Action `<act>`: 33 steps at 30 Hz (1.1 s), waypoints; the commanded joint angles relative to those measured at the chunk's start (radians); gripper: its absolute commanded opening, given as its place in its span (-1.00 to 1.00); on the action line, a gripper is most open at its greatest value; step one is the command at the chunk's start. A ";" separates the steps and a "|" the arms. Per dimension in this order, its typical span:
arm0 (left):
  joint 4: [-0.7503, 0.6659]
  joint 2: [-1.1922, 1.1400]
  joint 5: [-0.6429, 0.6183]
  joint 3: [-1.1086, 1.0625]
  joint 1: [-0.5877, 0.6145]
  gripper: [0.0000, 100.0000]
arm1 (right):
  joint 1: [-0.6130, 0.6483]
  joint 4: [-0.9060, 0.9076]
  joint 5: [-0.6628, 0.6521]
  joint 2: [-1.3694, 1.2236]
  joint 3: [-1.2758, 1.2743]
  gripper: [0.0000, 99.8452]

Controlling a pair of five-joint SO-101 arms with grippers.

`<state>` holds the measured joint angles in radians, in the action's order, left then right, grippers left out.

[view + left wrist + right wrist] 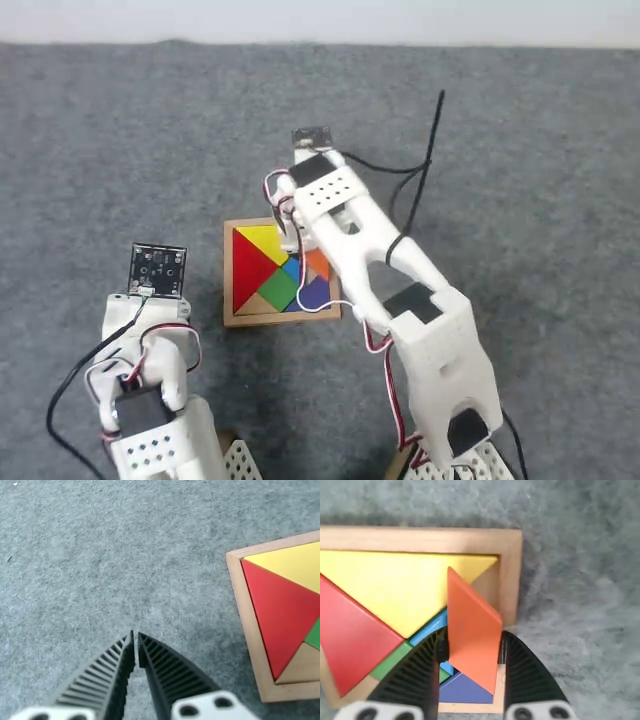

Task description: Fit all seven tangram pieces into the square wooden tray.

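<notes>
The square wooden tray (pixel 231 320) lies on the grey carpet at the centre. In it lie a yellow triangle (pixel 262 241), a red triangle (pixel 250 277), a green piece (pixel 278 289), a blue piece (pixel 292 267), a purple piece (pixel 314 294) and a tan triangle (pixel 262 305). My right gripper (pixel 470 652) hangs over the tray's right side, shut on the orange parallelogram (pixel 470 630), which is held roughly flat above the yellow triangle (pixel 405 587) and the blue piece (pixel 427 627). My left gripper (pixel 136 650) is shut and holds nothing, over bare carpet to the left of the tray (pixel 250 630).
Grey carpet (pixel 520 150) surrounds the tray on every side. The right arm (pixel 400 300) stretches over the tray's right edge, with a black cable (pixel 425 170) trailing behind it. The left arm (pixel 150 380) sits at the near left.
</notes>
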<state>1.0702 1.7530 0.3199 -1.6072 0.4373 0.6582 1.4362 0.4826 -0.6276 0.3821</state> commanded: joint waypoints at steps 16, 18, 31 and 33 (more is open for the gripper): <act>-0.020 0.009 0.008 0.008 0.006 -0.97 | 0.002 0.285 -1.120 0.136 0.086 -0.98; -0.020 0.009 0.008 0.008 0.008 -0.97 | -0.004 0.295 -1.188 0.199 0.041 -0.98; -0.020 0.009 0.008 0.008 0.008 -0.97 | -0.005 -0.047 -1.287 1.035 -0.540 -0.98; -0.020 0.009 0.008 0.008 0.008 -0.97 | 0.015 -0.188 -1.261 1.162 -0.678 -0.98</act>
<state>1.0702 1.7530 0.3199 -1.6072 0.4373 0.6567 1.4223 -0.8109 0.3007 -0.1534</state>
